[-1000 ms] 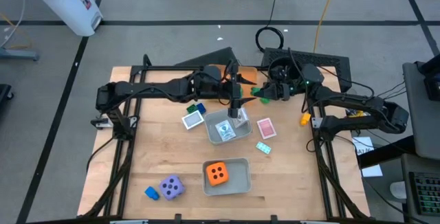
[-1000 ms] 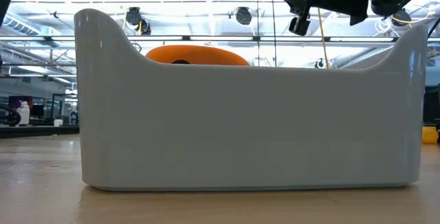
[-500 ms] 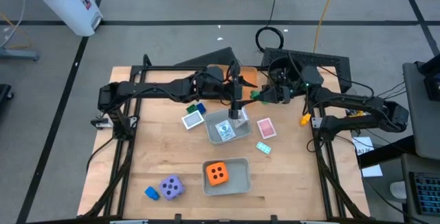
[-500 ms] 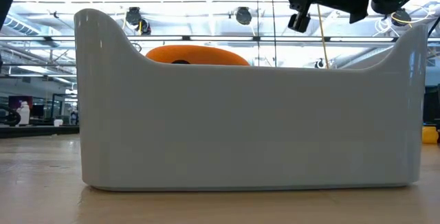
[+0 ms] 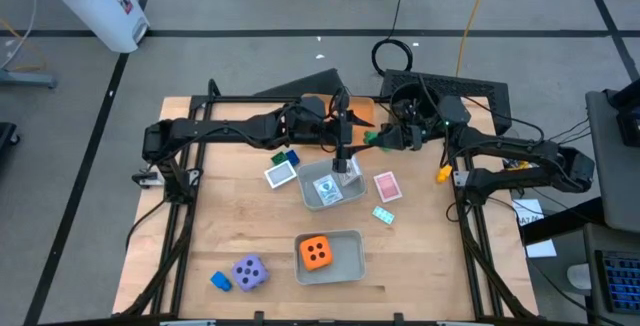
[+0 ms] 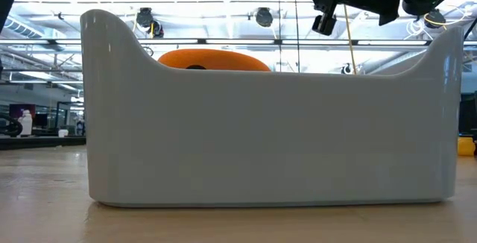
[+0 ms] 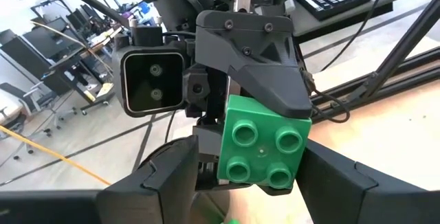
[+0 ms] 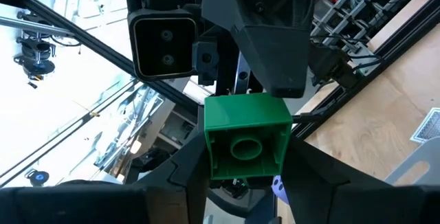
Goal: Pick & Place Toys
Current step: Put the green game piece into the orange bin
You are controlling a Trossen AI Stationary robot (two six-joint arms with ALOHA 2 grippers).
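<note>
Green plastic sat clamped between the right gripper's (image 8: 244, 163) dark fingers (image 8: 185, 176): a square green brick (image 8: 246, 143), its hollow underside turned toward that arm's own camera. Seen from the left wrist, its four round studs faced the left gripper (image 7: 251, 176), whose fingers (image 7: 168, 179) stood spread on either side of the brick. As far as I could tell they were open and had not yet closed on it.

Over the last second the right arm had edged the brick a little closer to the left gripper, then both arms had gone still. To me that looked like a hand-over in mid-air, above the back middle of the table (image 5: 240, 216), with the taking grip still to come.

Below and in front of them lay a clear tray (image 5: 308, 194) with a card in it. A white card (image 5: 281, 174) sat just beside it on one side, and a pink card (image 5: 387, 186) and a teal card (image 5: 383, 214) on the other. Nearer the front, an orange die (image 5: 317, 253) rested in a smooth grey tray (image 5: 350, 264) with rounded corners. A purple die (image 5: 249, 272) and a blue brick (image 5: 220, 281) stood loose on the pale wood, still to be put away. The brick looked hard and glossy, so I judged it an easy, square-sided thing to pinch.
</note>
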